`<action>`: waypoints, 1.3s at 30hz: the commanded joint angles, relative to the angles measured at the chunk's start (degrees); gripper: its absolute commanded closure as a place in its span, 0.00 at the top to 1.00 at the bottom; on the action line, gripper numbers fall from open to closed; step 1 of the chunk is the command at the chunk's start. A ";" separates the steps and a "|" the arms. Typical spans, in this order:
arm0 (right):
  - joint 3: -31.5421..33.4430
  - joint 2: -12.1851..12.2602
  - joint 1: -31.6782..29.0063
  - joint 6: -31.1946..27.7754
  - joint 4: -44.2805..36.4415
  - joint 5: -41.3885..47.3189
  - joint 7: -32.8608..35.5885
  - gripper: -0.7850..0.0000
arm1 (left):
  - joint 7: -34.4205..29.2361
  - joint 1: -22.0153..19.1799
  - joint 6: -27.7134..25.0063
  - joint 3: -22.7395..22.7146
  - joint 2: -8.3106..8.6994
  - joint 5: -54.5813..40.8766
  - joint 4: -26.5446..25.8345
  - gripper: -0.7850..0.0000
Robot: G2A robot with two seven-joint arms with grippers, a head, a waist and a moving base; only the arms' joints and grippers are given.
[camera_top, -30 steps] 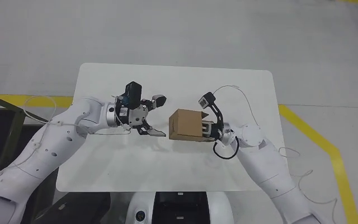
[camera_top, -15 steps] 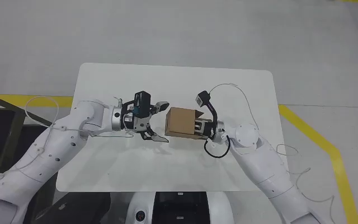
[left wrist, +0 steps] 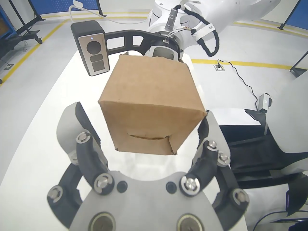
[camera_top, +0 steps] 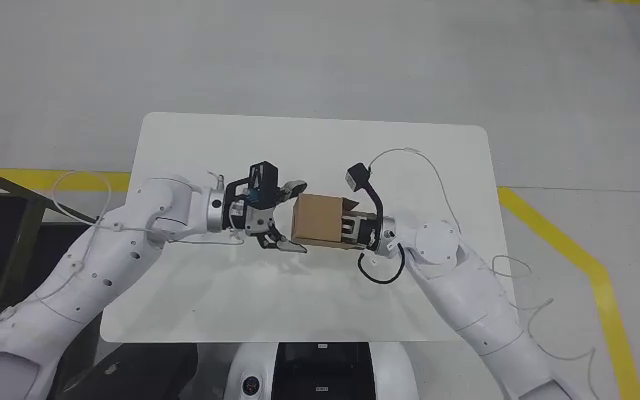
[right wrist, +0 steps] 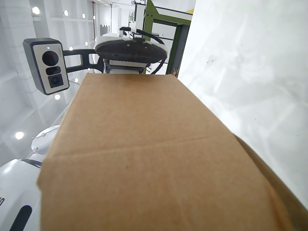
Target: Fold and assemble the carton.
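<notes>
A brown carton (camera_top: 318, 220) hangs just above the middle of the white table (camera_top: 200, 290), folded into a box. My right gripper (camera_top: 352, 230) grips its open far end, where a flap sticks out; the carton (right wrist: 144, 145) hides its fingers. My left gripper (camera_top: 290, 216) stands open at the other, closed end. In the left wrist view the carton (left wrist: 151, 102) sits between the fingers of this gripper (left wrist: 142, 118). One fingertip (left wrist: 207, 121) touches a corner and the other (left wrist: 74, 114) stays apart. A slot cut shows on the closed face.
The right arm's wrist camera (left wrist: 92, 49) juts out beside the carton. Cables loop off the right wrist (camera_top: 420, 165) over the table. Bare table surface lies around both arms, and yellow floor lines run beyond its edges.
The right arm has carried the carton leftward. My left gripper has moved right and turned, so its open fingers now flank the carton's closed end.
</notes>
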 commanded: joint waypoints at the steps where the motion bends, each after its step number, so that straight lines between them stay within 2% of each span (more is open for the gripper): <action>1: -0.02 0.01 0.03 0.06 -0.01 -0.04 0.09 0.00 | -0.20 0.07 -0.30 -0.06 -0.15 -0.06 0.18 1.00; 6: -0.09 0.03 0.18 0.46 -0.19 -0.32 0.24 0.00 | -0.36 0.30 -1.18 -0.43 -0.50 -0.54 0.55 0.87; 13: -0.36 0.00 0.33 1.01 -0.53 -1.51 -0.66 0.00 | -0.86 0.76 -2.47 -1.24 -0.81 -1.82 0.97 0.89; 16: -0.52 -0.03 0.35 1.15 -0.58 -1.95 -0.98 0.00 | -1.19 1.00 -2.47 -1.56 -0.90 -2.35 0.89 0.85; 30: -1.01 -0.16 0.44 1.49 -0.43 -3.22 -2.38 0.00 | -2.58 1.54 -2.47 -2.21 -1.11 -4.15 0.88 0.82; 32: -1.08 -0.17 0.40 1.52 -0.49 -3.30 -2.51 0.00 | -2.77 1.57 -2.47 -2.28 -1.13 -4.32 0.99 0.77; 34: -1.15 -0.18 0.40 1.55 -0.57 -3.51 -2.57 0.00 | -3.01 1.59 -2.47 -2.27 -1.17 -4.47 1.07 0.62; 35: -1.16 -0.18 0.40 1.59 -0.60 -3.65 -2.64 0.00 | -3.11 1.59 -2.47 -2.25 -1.19 -4.60 1.14 0.51; 39: -1.19 -0.18 0.31 1.69 -0.81 -4.12 -3.02 0.00 | -3.35 1.52 -2.47 -2.29 -1.26 -4.94 1.25 0.45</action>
